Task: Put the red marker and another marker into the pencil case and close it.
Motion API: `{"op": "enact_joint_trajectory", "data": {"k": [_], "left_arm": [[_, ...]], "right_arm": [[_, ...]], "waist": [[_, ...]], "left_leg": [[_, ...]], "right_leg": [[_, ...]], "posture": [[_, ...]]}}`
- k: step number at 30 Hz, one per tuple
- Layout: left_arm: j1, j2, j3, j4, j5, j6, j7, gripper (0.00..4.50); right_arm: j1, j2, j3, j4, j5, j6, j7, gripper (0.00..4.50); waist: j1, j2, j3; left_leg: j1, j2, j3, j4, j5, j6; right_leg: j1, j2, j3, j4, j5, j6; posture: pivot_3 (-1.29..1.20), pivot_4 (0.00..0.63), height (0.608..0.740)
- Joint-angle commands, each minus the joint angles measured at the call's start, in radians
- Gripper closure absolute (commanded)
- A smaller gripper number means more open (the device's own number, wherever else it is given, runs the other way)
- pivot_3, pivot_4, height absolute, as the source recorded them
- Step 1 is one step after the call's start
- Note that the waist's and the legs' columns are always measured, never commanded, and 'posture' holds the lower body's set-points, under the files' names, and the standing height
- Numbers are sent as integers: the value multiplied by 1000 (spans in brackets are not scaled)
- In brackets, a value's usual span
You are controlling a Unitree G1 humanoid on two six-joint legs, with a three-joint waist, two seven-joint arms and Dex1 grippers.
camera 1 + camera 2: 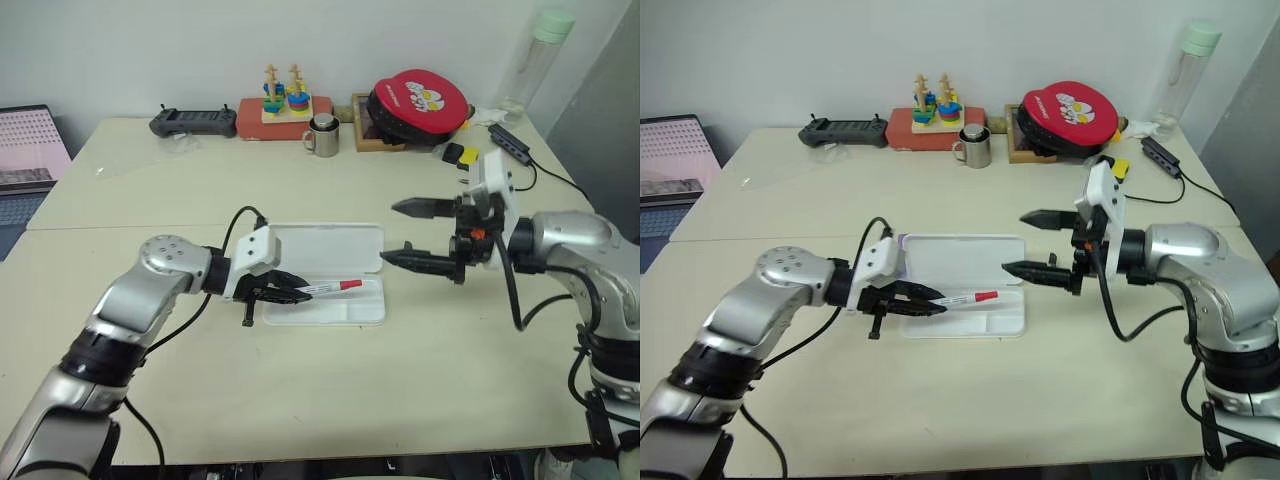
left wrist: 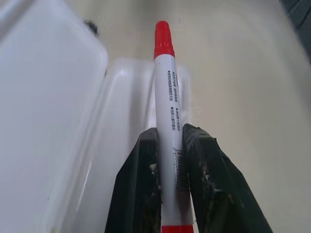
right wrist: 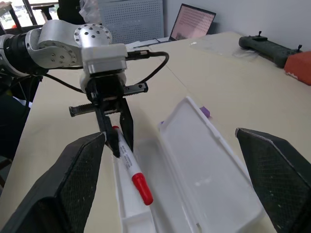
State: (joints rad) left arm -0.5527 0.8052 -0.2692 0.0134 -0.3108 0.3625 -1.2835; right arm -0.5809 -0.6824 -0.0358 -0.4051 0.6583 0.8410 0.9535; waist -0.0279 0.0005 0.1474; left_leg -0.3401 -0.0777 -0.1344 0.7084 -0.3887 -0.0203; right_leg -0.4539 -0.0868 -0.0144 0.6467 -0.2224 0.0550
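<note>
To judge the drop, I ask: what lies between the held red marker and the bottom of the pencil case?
Nothing: in the right wrist view the red marker, in the left gripper, hangs over the pencil case tray.

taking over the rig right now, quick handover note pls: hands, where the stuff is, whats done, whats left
Left hand: shut on the red marker, holding it over the tray of the open case, red cap pointing toward the right hand.
Right hand: open, holding nothing, beside the case's right end.
Case: lid folded back flat on the table; the tray looks empty.
Purple marker: a bit of purple peeks out behind the lid; I can't tell more.
Done: case open, red marker picked up.
Left: put the red marker in, fetch and add the purple marker, close the lid.
</note>
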Motion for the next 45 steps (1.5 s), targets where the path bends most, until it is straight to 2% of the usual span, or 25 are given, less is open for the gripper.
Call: {"op": "enact_joint_trajectory", "data": {"k": [1, 4, 12, 14, 20, 25, 29, 32, 34, 37, 41, 45], "left_arm": [[-67, -43, -25, 79, 55, -75, -36, 4075], [-102, -78, -49, 171, 118, -160, -39, 4075], [-158, -145, -62, 299, 192, -252, -39, 4075], [-165, -153, -59, 308, 196, -256, -49, 3375], [-153, -156, -33, 268, 174, -218, -65, 2325], [-118, -135, 75, 115, 27, -34, -64, 1426], [-126, -127, 303, -6, -194, 255, 73, 587], [-146, -146, 501, -31, -306, 409, 273, 12], [-161, -165, 610, -27, -332, 465, 426, 12], [-166, -200, 718, 22, -290, 481, 665, 12], [-111, -186, 680, 138, -159, 460, 825, 12], [-56, -183, 569, 212, -78, 426, 811, 12]], "right_arm": [[21, -17, -28, -95, 29, 17, -47, 0], [55, -13, -42, -132, 54, 36, -81, 0], [93, 1, -39, -177, 92, 56, -147, 0], [95, 1, -37, -178, 99, 58, -155, 0], [90, 3, -31, -169, 106, 52, -163, 0], [95, 0, -37, -173, 115, 48, -163, 0], [94, -4, -57, -172, 150, 49, -159, 0], [69, 2, -53, -148, 155, 41, -158, 0], [44, 12, -43, -123, 148, 28, -161, 0], [-1, 37, -14, -81, 131, 8, -164, 0], [-46, 65, 21, -36, 109, -17, -158, 0], [-68, 81, 34, -23, 103, -28, -156, 0]], "waist": [[0, 0, 0], [1, 0, 0], [2, -1, 0], [1, -1, 0], [0, -1, 0], [0, -1, 0], [-2, -1, 0], [-3, -1, 0], [-3, -1, 0], [-2, -1, 0], [-2, -2, 0], [0, -2, 0]], "left_leg": [[-1, 0, 0, 1, 0, 0], [-4, -1, -2, 3, 0, 0], [-4, -1, -1, 4, 0, 0], [-4, -1, -2, 4, 0, 0], [-4, -1, -1, 4, 0, 0], [-4, -1, -2, 4, 0, 0], [-5, 0, -3, 4, 0, 0], [-4, 0, -2, 4, 0, 0], [-4, -1, -2, 5, 0, 0], [-3, -1, -2, 5, 0, 0], [-2, -1, -2, 5, 0, 0], [-2, -2, -2, 5, 0, 0]], "right_leg": [[-1, 0, 0, 0, 0, 0], [-2, 0, -1, 0, 0, 1], [-2, 0, -2, 1, 1, 1], [-2, 0, -2, 1, 1, 1], [-2, 0, -2, 1, 1, 1], [-2, 0, -2, 1, 1, 1], [-2, 0, -1, 1, 1, 1], [-2, 0, -1, 1, 1, 1], [-2, 0, -1, 1, 1, 1], [-2, 0, -1, 1, 1, 1], [-1, 0, -1, 2, 1, 1], [-2, 0, -2, 3, 1, 1]], "posture": [[0, 150, 740], [0, 150, 740], [0, 150, 740], [0, 150, 740], [0, 150, 740], [0, 150, 740], [0, 150, 740], [0, 150, 740], [0, 150, 740], [0, 150, 740], [0, 150, 740], [0, 150, 740]]}}
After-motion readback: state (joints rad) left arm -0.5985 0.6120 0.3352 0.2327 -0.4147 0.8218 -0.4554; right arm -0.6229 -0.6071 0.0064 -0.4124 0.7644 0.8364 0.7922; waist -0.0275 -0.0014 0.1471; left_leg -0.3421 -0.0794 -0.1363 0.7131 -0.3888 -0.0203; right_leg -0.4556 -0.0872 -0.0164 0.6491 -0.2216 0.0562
